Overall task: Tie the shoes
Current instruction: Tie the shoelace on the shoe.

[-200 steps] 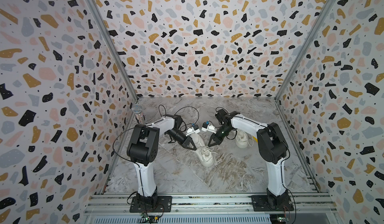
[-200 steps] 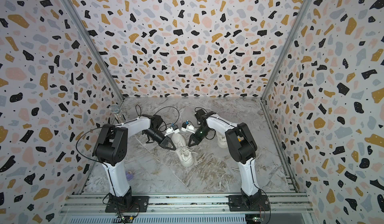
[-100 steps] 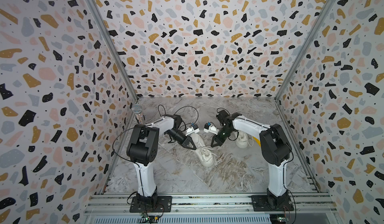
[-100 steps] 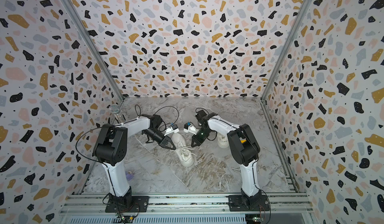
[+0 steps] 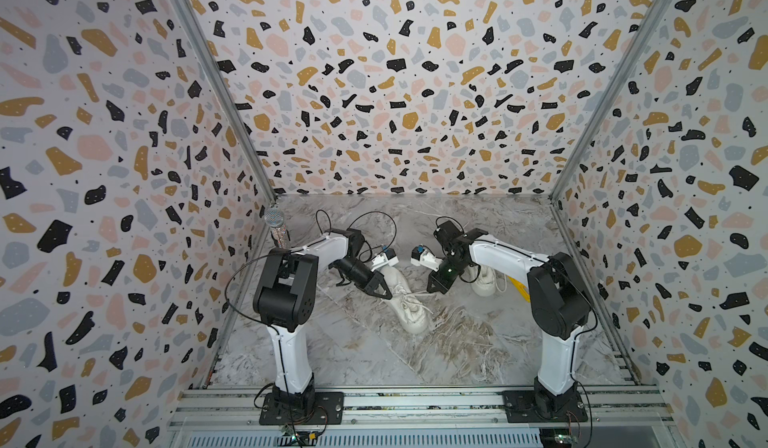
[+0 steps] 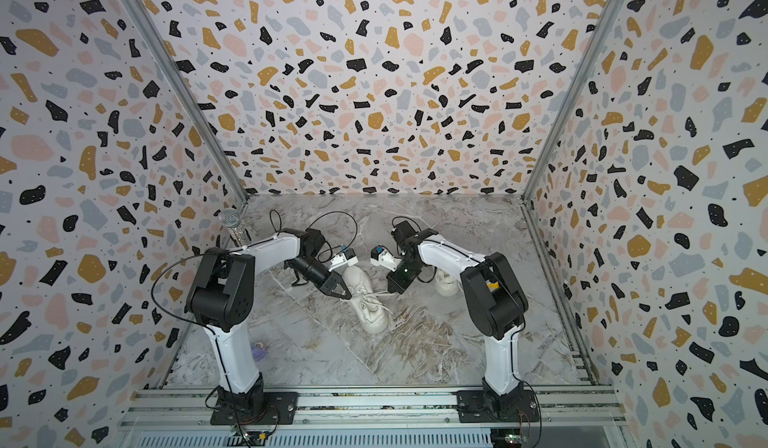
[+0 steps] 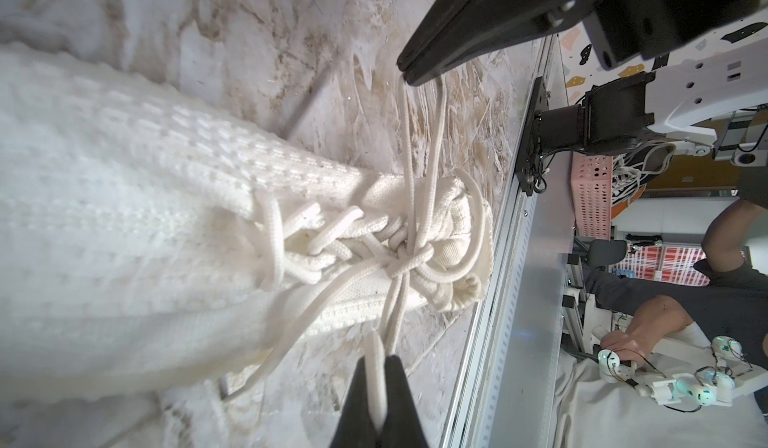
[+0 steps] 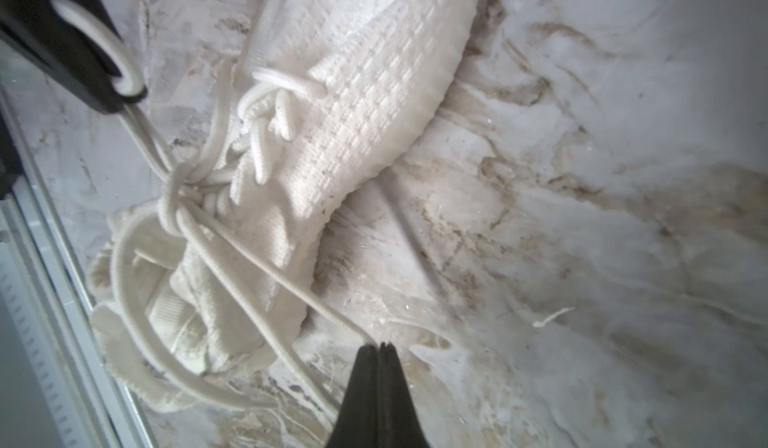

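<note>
Standing here, I see the middle shoe (image 5: 409, 302) hemmed in on both flanks. The left pincer (image 5: 389, 297) presses close on one side and the right pincer (image 5: 429, 290) sits just off the other. Each pinches the laces (image 7: 409, 134), which stretch taut from the knot and bar any low pass across the tongue. Beyond the shoe's heel, toward the front rail (image 5: 415, 400), the surface (image 5: 353, 354) lies open. Both wrists lean over its toe end. The other shoe (image 5: 484, 279) crowds the spot past the right pincer, under that arm. A microphone (image 5: 275, 222) stands well off by the left wall.
</note>
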Controlling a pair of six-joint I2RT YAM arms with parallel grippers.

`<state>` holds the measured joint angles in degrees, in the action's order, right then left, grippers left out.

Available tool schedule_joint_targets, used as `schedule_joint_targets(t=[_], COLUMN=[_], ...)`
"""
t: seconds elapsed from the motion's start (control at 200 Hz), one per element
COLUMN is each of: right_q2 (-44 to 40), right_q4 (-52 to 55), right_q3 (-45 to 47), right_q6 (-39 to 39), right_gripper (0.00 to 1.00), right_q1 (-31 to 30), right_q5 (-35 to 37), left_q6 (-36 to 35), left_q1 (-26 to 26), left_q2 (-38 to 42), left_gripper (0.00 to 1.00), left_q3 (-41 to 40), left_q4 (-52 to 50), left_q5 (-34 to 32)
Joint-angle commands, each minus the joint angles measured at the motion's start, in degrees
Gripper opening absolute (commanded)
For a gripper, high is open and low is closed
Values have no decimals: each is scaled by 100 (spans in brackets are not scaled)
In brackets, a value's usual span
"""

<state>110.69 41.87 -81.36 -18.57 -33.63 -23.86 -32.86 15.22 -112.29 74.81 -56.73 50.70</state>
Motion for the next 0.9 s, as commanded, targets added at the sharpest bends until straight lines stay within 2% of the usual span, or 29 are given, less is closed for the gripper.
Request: schedule_joint_targets(t=[0.0, 0.155, 0.511, 0.891], right_q2=[-250, -302, -288, -403], right_q4=[166, 95, -235, -479], right_q3=[108, 221, 488, 673], right_q6=[-159, -307, -668, -906], right_gripper=[0, 0, 0, 0], right_q1=[100, 93, 84, 120], right_q5=[1011, 1389, 2113, 2582], left_q6=[60, 139, 359, 466], left_q1=[-116, -176, -256, -327], left_q2=[120, 130, 155, 308], left_gripper=[0, 0, 0, 0], left_q3=[-105, -121, -272, -490], left_q4=[-330, -304, -120, 102], left_q5=[-398, -462, -1113, -1494])
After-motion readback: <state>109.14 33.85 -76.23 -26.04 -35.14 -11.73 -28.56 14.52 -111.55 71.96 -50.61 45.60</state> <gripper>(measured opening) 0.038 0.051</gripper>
